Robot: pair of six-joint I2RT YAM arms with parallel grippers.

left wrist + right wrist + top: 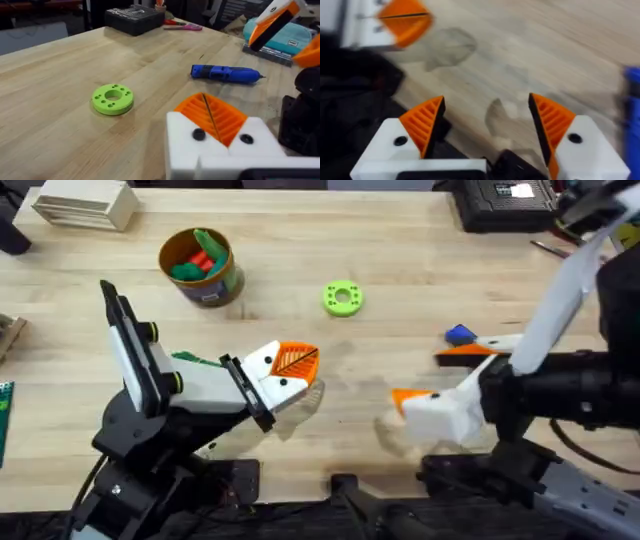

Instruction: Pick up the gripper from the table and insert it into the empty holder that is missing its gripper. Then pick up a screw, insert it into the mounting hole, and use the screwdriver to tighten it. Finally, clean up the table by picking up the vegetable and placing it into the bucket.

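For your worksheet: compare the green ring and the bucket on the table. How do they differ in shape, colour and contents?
The green ring is flat and lies low on the table; the bucket is a taller round tub. The ring is bright green all over; the bucket has a yellow-orange rim and a darker side. The ring's centre is an open hole; the bucket holds red and green pieces. Both are round.

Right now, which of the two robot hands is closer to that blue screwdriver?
The right. The right gripper sits just in front of the screwdriver, while the left gripper is farther off across the table's middle.
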